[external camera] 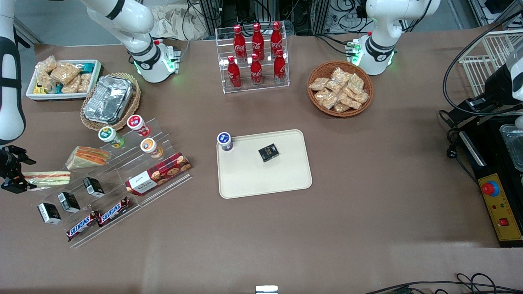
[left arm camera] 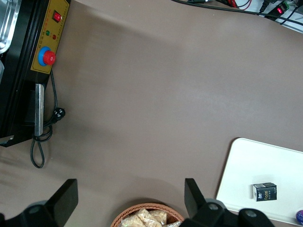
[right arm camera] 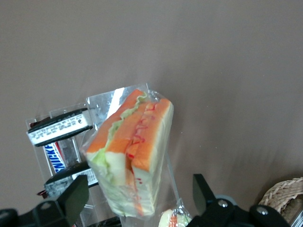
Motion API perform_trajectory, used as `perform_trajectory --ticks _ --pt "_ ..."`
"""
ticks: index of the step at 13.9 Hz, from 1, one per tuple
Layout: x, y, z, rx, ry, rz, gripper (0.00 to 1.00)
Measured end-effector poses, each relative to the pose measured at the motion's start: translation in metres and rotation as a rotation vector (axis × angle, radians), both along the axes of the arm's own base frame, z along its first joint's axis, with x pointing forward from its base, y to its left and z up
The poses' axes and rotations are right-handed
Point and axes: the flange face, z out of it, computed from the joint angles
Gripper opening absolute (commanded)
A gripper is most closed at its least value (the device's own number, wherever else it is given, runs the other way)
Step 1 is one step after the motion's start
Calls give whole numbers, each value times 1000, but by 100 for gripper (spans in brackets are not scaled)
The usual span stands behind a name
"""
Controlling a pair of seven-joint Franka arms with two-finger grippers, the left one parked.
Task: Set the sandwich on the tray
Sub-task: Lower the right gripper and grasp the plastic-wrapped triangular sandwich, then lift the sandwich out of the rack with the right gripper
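Sandwich (external camera: 47, 178) lies just beside the open fingers (external camera: 14, 173).

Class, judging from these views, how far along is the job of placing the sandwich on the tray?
Done: nothing delivered; the tray holds only a cup and a small black box. In hand: the gripper sits beside the sandwich on the clear rack, jaws open. Left: grip, lift, carry to the tray, release.

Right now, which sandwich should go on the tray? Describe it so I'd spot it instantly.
Find the clear tiered display stand at the working arm's end of the table. The sandwich lies at its outer edge, right by the tool. Unlike the browner, orange-filled wedge sandwich beside it, it has white bread with thin red and green stripes.
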Motion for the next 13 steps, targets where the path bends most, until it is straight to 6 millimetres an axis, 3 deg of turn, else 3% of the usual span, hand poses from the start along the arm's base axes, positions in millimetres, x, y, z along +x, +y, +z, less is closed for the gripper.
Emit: perform_trajectory --ticks 5,6,7,9,10,13 --pt "1 -9 -5 -10 -19 -11 97" --pt "0 -12 -8 -11 -21 -16 93" --pt "0 -14 -10 -10 -20 -19 75" --pt "0 -15 -11 -10 -18 -18 21" --pt "0 -15 -11 -10 -17 -9 4" --pt "1 -14 -5 -14 -22 32 0"
